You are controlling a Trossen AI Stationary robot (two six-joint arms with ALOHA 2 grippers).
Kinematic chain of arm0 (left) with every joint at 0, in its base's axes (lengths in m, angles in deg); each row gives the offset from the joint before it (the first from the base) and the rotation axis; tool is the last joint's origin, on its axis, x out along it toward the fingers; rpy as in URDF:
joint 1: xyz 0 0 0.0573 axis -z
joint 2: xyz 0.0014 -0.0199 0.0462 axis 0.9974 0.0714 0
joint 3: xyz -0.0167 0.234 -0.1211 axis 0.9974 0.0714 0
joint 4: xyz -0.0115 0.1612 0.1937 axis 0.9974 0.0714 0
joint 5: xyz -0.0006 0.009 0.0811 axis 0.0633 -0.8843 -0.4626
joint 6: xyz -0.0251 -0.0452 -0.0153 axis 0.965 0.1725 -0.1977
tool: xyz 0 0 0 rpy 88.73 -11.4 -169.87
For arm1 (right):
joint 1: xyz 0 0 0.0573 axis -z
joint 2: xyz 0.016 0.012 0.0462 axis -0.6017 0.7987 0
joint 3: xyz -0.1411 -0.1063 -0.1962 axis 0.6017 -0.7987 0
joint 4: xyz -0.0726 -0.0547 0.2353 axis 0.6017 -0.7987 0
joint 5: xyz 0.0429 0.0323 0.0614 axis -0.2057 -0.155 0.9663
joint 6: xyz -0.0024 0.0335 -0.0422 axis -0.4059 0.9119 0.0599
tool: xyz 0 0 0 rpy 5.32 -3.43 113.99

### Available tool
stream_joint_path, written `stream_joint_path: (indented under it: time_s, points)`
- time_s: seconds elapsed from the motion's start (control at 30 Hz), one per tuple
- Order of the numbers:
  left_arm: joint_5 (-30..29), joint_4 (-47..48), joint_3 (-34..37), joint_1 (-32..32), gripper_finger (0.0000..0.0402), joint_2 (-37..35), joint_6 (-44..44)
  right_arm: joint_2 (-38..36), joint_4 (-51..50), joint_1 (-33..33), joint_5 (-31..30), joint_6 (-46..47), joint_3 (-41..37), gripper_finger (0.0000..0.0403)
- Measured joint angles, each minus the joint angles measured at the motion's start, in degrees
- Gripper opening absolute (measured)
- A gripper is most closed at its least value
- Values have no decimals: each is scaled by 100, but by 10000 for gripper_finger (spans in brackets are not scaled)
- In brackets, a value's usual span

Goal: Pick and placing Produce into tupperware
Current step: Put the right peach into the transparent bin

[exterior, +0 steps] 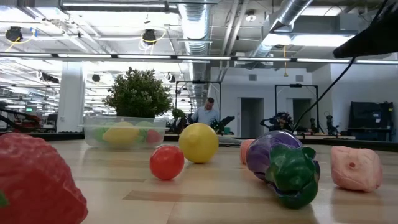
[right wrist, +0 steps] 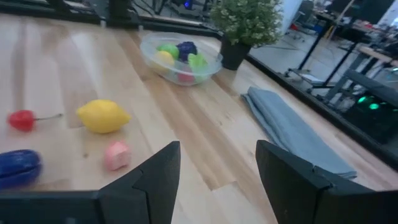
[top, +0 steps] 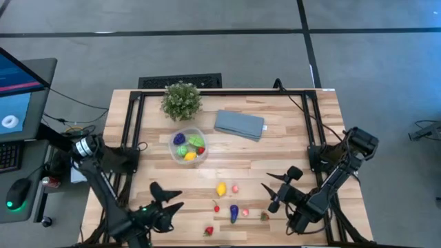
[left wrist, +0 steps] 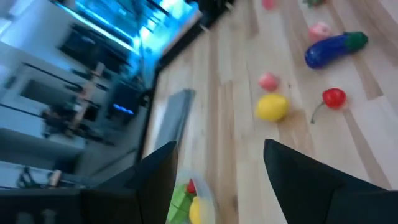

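The clear round tupperware (top: 189, 146) stands on the table's far-left part and holds several produce pieces, yellow, green, purple and red. Loose on the near table lie a yellow lemon (top: 221, 189), a pink piece (top: 235, 187), a red cherry (top: 216, 207), a purple eggplant (top: 234, 213), a pink piece (top: 245, 213) and a red strawberry (top: 209, 231). My left gripper (top: 169, 197) hovers open to the left of them. My right gripper (top: 275, 187) hovers open to their right. The right wrist view shows the lemon (right wrist: 103, 116) and the tupperware (right wrist: 180, 57) ahead of the fingers.
A leafy potted plant (top: 182, 100) stands just beyond the tupperware. A folded grey-blue cloth (top: 239, 125) lies to the tupperware's right. Black frame rails run along the table's left, right and far edges. A person (exterior: 208, 112) shows far off in the room behind.
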Motion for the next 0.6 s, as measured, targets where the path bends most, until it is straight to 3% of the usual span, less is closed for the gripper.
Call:
stream_joint_path:
  time_s: [0.1,0.27,0.47,0.6]
  points:
    - [-455,-80,477,238,231,0,747,0,41,171,0,-213,0,234]
    - [-238,-430,1093,279,231,0,1723,0,29,377,5,-394,0,234]
    - [352,-803,1210,-75,231,0,1288,-77,-70,493,100,-512,2,234]
    - [594,-1143,1208,-377,231,0,1209,-255,-237,551,780,-909,2,234]
